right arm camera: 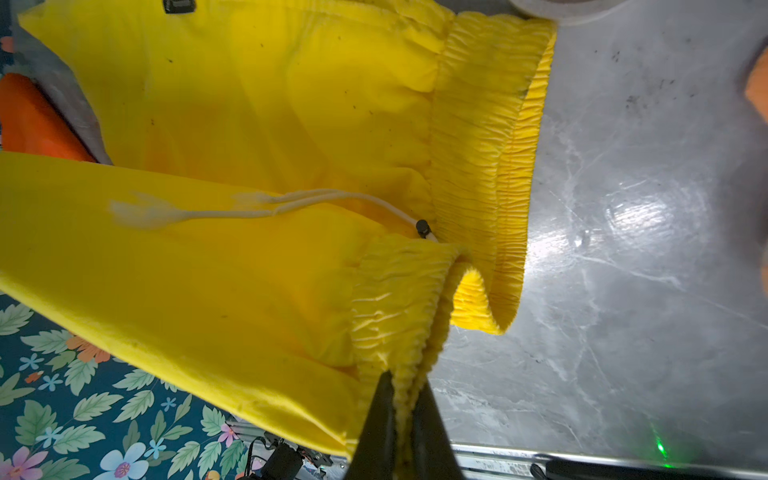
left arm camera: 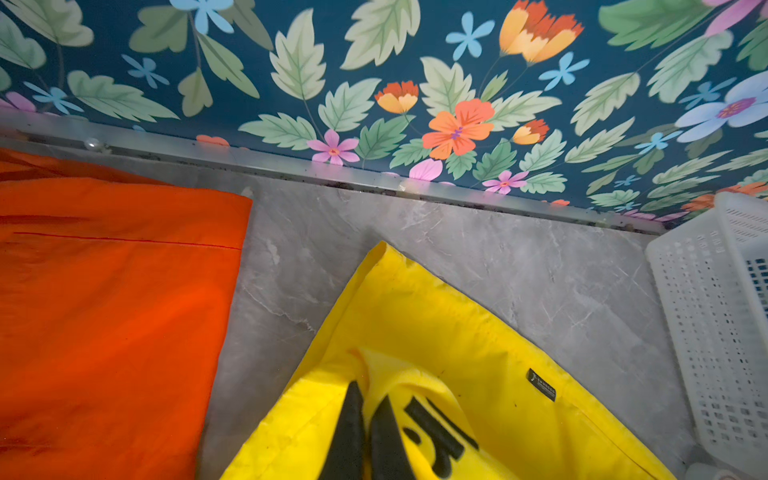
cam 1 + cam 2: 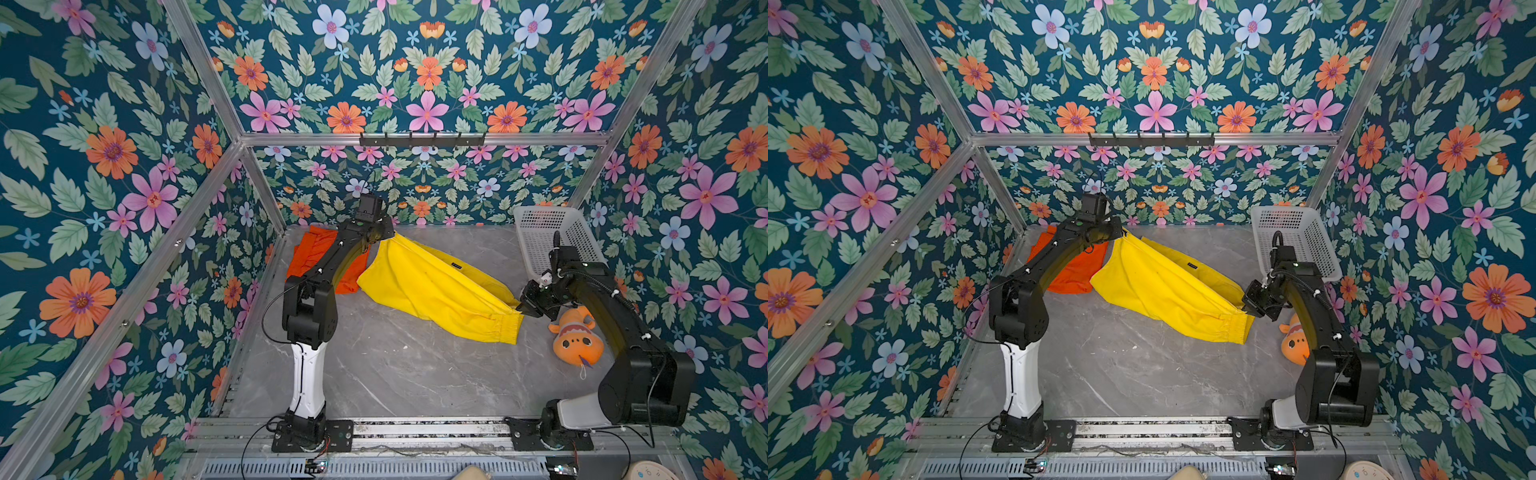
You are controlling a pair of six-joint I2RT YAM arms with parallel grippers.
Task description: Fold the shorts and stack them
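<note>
Yellow shorts [image 3: 432, 286] are being held at two ends
left gripper [image 2: 368, 415] is pinching fabric at eleven o'clock; right gripper [image 1: 405, 411] is clamping the waistband at three o'clock

Two pairs of shorts: one yellow pair [image 3: 419, 286], one orange pair [image 3: 311, 253]; two tools, the left tool [image 2: 368, 395] and the right tool [image 1: 405, 378]; one white basket [image 3: 540, 232]; one orange plush toy [image 3: 577, 340]; one black hook rail [image 3: 422, 139].
</note>
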